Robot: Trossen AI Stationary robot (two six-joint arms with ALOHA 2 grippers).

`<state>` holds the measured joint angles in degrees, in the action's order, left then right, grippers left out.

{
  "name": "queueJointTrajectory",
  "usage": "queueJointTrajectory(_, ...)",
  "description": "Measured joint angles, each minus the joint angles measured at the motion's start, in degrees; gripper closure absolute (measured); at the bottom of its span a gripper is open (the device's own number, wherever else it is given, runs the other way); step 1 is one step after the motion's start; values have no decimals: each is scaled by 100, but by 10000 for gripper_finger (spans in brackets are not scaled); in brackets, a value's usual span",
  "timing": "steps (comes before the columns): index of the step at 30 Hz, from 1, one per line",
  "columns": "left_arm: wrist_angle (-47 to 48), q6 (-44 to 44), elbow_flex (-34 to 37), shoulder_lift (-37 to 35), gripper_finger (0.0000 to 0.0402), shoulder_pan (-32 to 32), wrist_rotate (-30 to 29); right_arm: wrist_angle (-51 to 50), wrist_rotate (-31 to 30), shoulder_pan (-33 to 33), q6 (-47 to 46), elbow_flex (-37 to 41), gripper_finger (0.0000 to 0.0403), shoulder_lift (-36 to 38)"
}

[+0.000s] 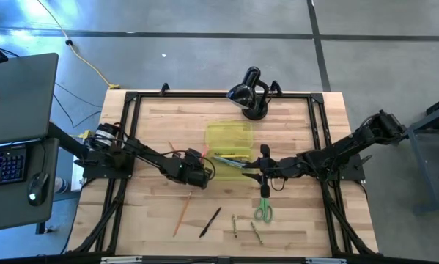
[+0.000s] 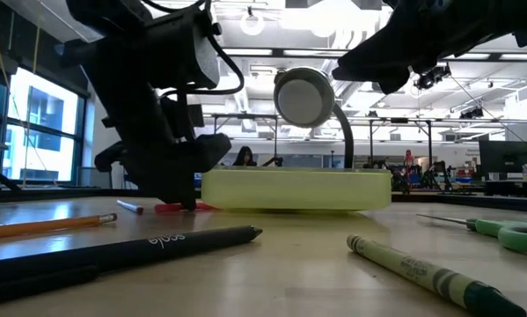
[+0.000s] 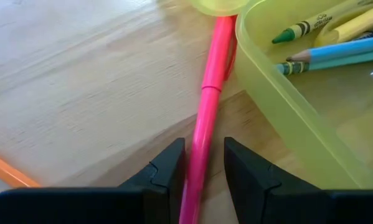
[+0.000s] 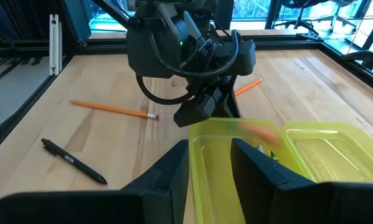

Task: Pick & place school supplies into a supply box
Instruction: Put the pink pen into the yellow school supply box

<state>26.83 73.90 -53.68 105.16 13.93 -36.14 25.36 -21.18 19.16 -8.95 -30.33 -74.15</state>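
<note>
The supply box [image 1: 230,139] is a translucent yellow-green case that lies open at mid-table, with green, blue and yellow crayons [image 3: 301,28] inside. A pink pen [image 3: 211,74] lies flat on the wood along the box's left side. My left gripper [image 3: 203,146] is low over the pen's near part, open only a little wider than the pen, one finger on each side. My right gripper [image 4: 211,146] is part open, high above the box's right side. In the low view the pen [image 2: 179,208] rests on the table beside the box [image 2: 294,189]. My left gripper comes slanting down along the pink pen with its fingers [image 3: 167,168] on either side; a thin gap shows on one side, and I cannot tell whether the other finger touches. My right gripper has both fingers well above the box, no wall between; it does not touch the box.
Green-handled scissors [image 1: 263,210], a black pen [image 1: 209,222], an orange pencil [image 1: 181,214] and two small crayons [image 1: 235,226] lie toward the near edge. A black domed device [image 1: 250,94] stands at the far edge behind the box. A black frame rims the table.
</note>
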Motion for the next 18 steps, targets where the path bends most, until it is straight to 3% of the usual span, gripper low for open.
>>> queueJointTrajectory(7, -298, -30, 252, -7, 261, 15, -164, -32, 50, 2, 0, 0, 304, 0)
queueJointTrajectory(18, -2170, -489, 1119, -11, 261, 9, -571, -85, 205, 2, -1, 2, 304, 0)
